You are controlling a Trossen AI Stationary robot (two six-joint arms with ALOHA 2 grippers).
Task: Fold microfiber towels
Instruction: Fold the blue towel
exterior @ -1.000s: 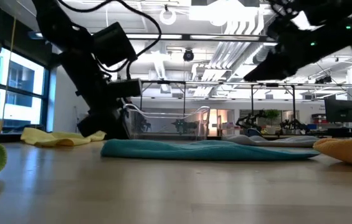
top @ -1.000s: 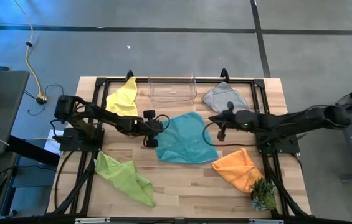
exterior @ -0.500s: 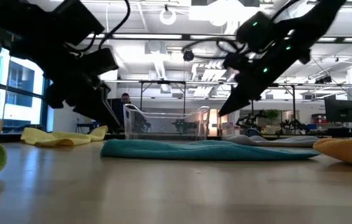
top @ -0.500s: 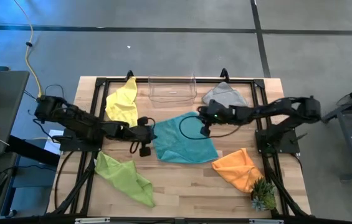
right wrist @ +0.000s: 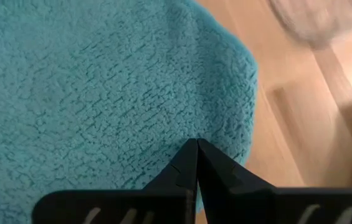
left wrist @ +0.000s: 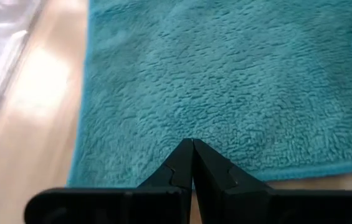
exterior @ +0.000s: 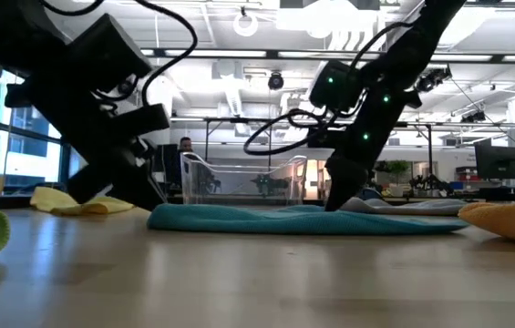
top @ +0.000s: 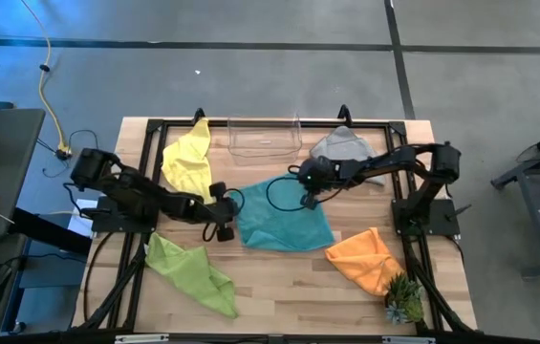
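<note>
Pale wood planks make up our worktop (top: 279, 277), framed by black rails, with open hall floor behind. We see the teal towel (top: 284, 215) lying flat at the middle, a soft squarish cloth with a nubby pile and a stitched hem, one corner toward the bin (top: 264, 139).

Both pincers are clenched with nothing between the fingers. Our left pincer (top: 220, 215) sits at the towel's left edge, its tips low over the hem, so the cloth stretches away from it toward the right arm. Our right pincer (top: 310, 191) is down on the far right corner, where the wrist view shows the rounded corner and bare wood just beyond. The two stand on opposite sides of the same cloth, each about equally close to its own edge; we judge a fold would run across the span between them, and that the fingers must part before either can pinch the hem.

Yellow towel (top: 187, 155) lies at the far left, grey (top: 342, 145) far right, lime (top: 191, 272) near left, orange (top: 365, 258) near right, all crumpled. A spiky plant (top: 404, 302) stands just beside the orange one.
</note>
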